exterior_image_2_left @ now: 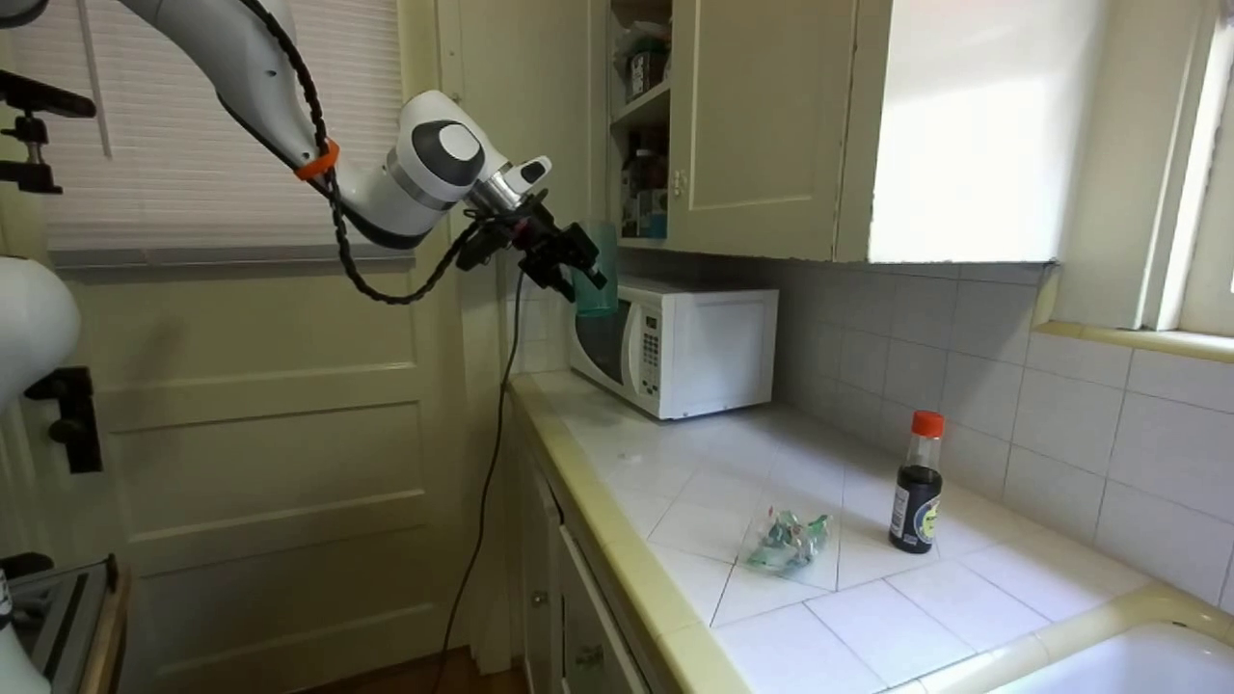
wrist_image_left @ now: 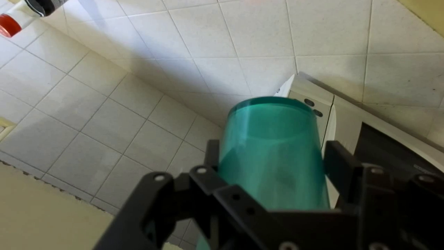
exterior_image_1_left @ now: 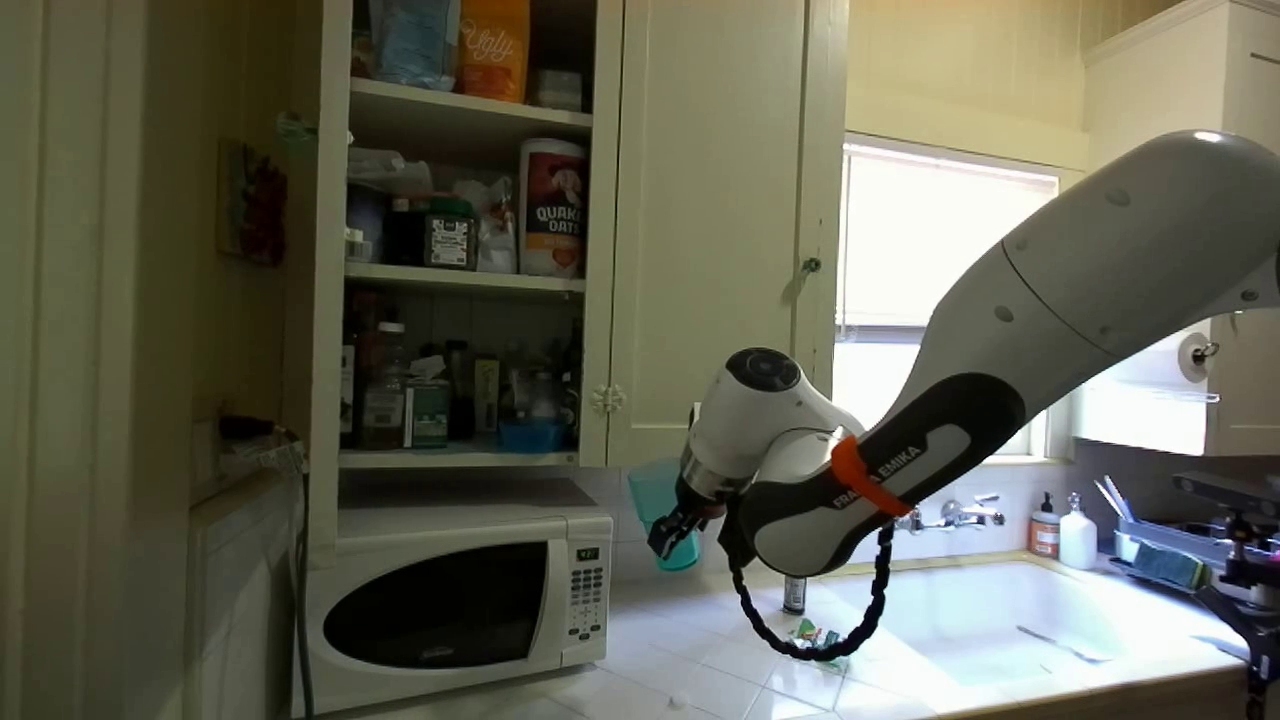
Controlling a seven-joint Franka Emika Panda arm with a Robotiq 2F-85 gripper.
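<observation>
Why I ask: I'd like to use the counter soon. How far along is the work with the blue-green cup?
Already done: picking up, it seems, since the blue-green cup is in the air, clear of the counter.
In hand: the gripper holds it from both sides.
Left: it rests on no surface yet, so setting it down and letting go probably remain.

In an exterior view, the hand (exterior_image_2_left: 581,280) is gripping a translucent teal cup (exterior_image_2_left: 600,303) in midair. From the cup, a white microwave (exterior_image_2_left: 718,352) is sitting at four o'clock on the tiled counter (exterior_image_2_left: 694,482). A crumpled packet (exterior_image_2_left: 791,542) is lying at five o'clock, and near it a red-capped bottle (exterior_image_2_left: 914,506) is standing at four. A wall cabinet (exterior_image_2_left: 819,125) is hanging at two o'clock.
</observation>
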